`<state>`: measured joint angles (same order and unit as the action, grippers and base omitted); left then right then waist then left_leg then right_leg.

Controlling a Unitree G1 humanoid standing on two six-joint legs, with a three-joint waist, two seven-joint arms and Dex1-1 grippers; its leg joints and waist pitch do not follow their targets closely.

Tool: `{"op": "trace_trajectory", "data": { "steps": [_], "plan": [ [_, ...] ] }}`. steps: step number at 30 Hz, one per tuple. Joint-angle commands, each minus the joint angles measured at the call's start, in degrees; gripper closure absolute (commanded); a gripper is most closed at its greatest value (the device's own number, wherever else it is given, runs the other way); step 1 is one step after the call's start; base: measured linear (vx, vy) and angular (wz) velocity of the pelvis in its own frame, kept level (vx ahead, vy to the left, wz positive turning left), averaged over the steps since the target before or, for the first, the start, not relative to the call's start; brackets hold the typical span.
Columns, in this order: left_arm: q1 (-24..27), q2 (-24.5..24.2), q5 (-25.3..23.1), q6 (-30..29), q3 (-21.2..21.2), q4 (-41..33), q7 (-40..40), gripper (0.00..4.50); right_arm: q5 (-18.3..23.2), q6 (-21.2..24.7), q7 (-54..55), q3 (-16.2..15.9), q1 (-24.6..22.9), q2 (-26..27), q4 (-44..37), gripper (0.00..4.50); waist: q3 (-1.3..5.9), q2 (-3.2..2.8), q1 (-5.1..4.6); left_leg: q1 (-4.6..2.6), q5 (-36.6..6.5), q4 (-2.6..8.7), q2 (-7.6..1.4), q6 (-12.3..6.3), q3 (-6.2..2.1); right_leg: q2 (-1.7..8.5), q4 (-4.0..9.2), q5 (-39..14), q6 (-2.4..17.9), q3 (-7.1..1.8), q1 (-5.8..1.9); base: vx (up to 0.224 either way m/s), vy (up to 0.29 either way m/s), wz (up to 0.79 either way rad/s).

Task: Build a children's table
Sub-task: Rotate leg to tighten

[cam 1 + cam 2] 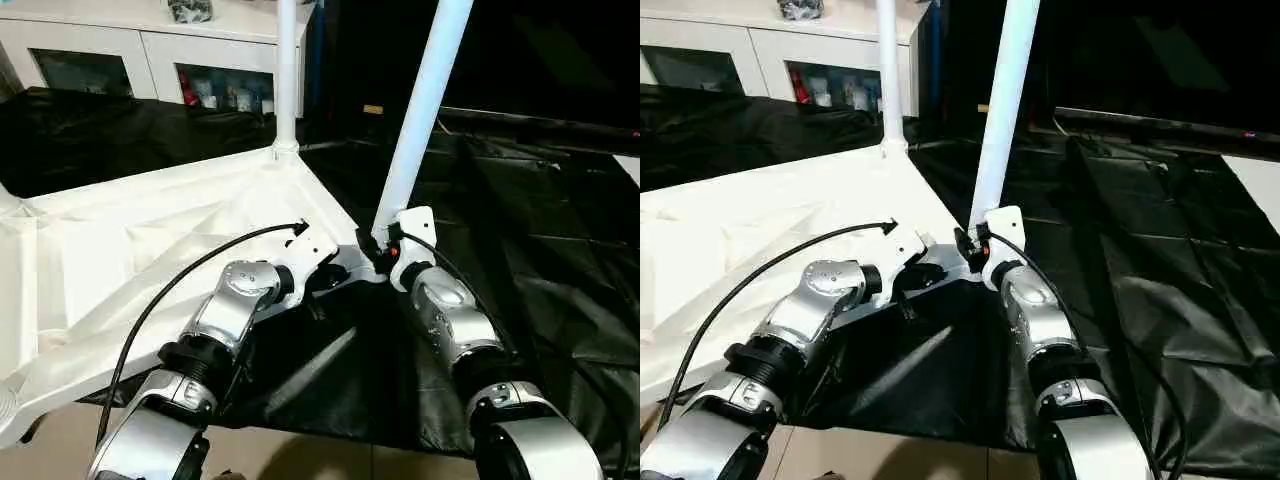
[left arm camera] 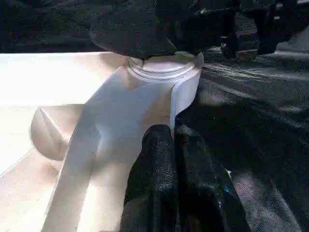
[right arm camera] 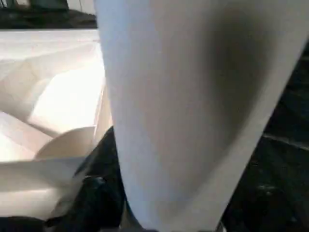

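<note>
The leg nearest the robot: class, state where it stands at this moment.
In the left eye view the near leg rises tilted from the tabletop's nearest corner, right of centre, just above the right pincer; another leg stands at the far corner.

Tilted leg (image 1: 1002,110) at right end effector (image 1: 978,246)

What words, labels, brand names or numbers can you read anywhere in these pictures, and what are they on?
None can be read.
The table top, the two upright legs and both grippers bear no visible print.
Small items behind the cabinet's glass doors may carry labels, too small to read.
A small yellowish tag on the dark background is too small to read.
</note>
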<state>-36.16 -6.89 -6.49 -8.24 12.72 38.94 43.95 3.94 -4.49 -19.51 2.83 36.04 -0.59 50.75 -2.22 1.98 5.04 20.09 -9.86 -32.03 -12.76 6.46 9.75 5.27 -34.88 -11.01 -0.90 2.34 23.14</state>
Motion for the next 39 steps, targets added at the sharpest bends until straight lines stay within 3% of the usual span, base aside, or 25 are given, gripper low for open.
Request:
{"op": "trace_trajectory", "data": {
  "steps": [1, 3, 8, 11, 15, 16, 19, 23, 25, 33, 34, 39],
  "plan": [
    [-1.01, 1.75, 1.95, 2.7, 0.88, -1.61, 1.57, 4.5, -0.89, 1.14, -6.03, -4.33, -0.57, 3.01, 1.86, 1.77, 2.63, -0.11, 0.06, 0.15, -20.51, 4.18, 0.2, -0.58, 0.38, 1.84, 5.48, -20.12, 8.17, -1.38, -1.67, 0.0, 0.0, 0.0],
    [-0.33, -0.39, 2.5, 3.44, 0.93, -2.14, 5.45, 4.5, -1.48, 0.29, -9.58, -5.01, -0.17, 0.34, 1.84, 1.38, 2.69, -0.15, 0.13, 0.17, -19.62, 4.17, 0.14, -0.72, 0.41, 1.88, 5.37, -18.85, 8.68, -1.39, -1.81, 0.0, 0.0, 0.0],
    [0.56, -3.85, 3.02, 3.33, 1.82, -2.96, 11.26, 4.5, -2.28, 0.19, -19.07, -6.96, 0.02, -4.67, 1.6, 1.35, 2.89, -0.15, 0.27, 0.34, -16.32, 3.93, 0.02, -1.64, 0.6, 1.91, 4.79, -13.97, 10.63, -1.39, -2.3, 0.0, 0.0, 0.0],
    [0.93, -6.56, 3.53, 3.06, 2.56, -3.16, 16.48, 4.5, -2.46, -0.61, -28.47, -8.66, -0.19, -9.08, 1.05, 1.35, 3.19, -0.3, 0.18, 0.65, -11.69, 3.41, 0.1, -2.76, 0.71, 1.58, 3.59, -4.71, 13.38, -1.24, -2.89, 0.0, 0.0, 0.0],
    [0.96, -9.18, 4.1, 3.68, 3.16, -3.39, 22.33, 4.5, -1.05, -1.47, -42.87, -10.84, -1.53, -13.67, -1.79, 1.35, 3.48, -0.24, 0.43, 0.35, -8.31, 2.77, 0.06, -4.88, 0.96, 1.41, 2.86, 2.65, 16.01, -1.12, -3.14, 0.0, 0.0, 0.0],
    [0.89, -9.71, 4.36, 3.81, 3.19, -3.34, 23.6, 4.5, -0.58, -1.54, -46.07, -11.29, -1.83, -14.67, -2.5, 1.35, 3.41, -0.22, 0.58, 0.55, -7.32, 2.56, 0.02, -5.85, 1.08, 1.3, 2.64, 4.62, 16.82, -1.06, -3.24, 0.0, 0.0, 0.0],
    [0.77, -10.97, 5.02, 3.83, 3.4, -3.43, 26.09, 4.5, 0.5, -1.2, -51.48, -12.05, -2.02, -16.39, -3.39, 1.35, 3.27, -0.23, 1.13, 0.33, -8.82, 2.58, -0.18, -6.41, 1.18, 1.56, 2.72, 2.68, 17.52, -1.01, -3.11, 0.0, 0.0, 0.0],
    [0.79, -12.48, 5.67, 4.07, 3.7, -3.72, 28.56, 4.5, 1.07, -2.13, -55.17, -12.48, -1.83, -17.41, -3.53, 1.61, 2.98, -0.23, 1.55, 0.12, -12.67, 2.99, -0.4, -4.36, 1.09, 1.85, 3.29, -5.11, 16.3, -1.15, -2.85, 0.0, 0.0, 0.0],
    [1.06, -13.67, 6.0, 4.19, 3.69, -3.99, 30.09, 4.5, 1.89, -1.13, -57.69, -12.61, -1.82, -17.39, -4.3, 1.68, 2.99, -0.24, 1.62, -0.01, -13.43, 3.09, -0.42, -3.65, 1.06, 1.86, 3.42, -6.63, 15.91, -1.18, -2.77, 0.0, 0.0, 0.0],
    [1.66, -15.32, 6.47, 4.66, 3.48, -3.85, 32.13, 4.5, 3.37, -0.32, -61.06, -12.65, -2.38, -17.05, -5.8, 2.07, 3.26, -0.06, 1.62, 0.32, -10.1, 2.87, -0.32, -4.36, 1.0, 1.75, 2.76, -1.94, 16.11, -1.09, -3.02, 0.0, 0.0, 0.0],
    [1.73, -15.44, 6.54, 4.67, 3.48, -3.81, 32.17, 4.5, 3.46, -0.26, -61.29, -12.69, -2.51, -17.03, -5.91, 2.28, 3.28, -0.06, 1.68, 0.22, -9.66, 2.83, -0.32, -4.48, 1.04, 1.77, 2.78, -1.54, 16.3, -1.07, -2.92, 0.0, 0.0, 0.0],
    [2.08, -15.02, 6.65, 4.79, 3.09, -3.53, 30.3, 4.5, 4.02, 0.57, -61.38, -12.73, -3.99, -16.48, -7.17, 2.46, 3.13, -0.09, 1.68, 0.19, -10.91, 2.96, -0.33, -4.03, 1.06, 1.82, 3.01, -3.85, 15.99, -1.11, -2.88, 0.0, 0.0, 0.0]
  ]
}}
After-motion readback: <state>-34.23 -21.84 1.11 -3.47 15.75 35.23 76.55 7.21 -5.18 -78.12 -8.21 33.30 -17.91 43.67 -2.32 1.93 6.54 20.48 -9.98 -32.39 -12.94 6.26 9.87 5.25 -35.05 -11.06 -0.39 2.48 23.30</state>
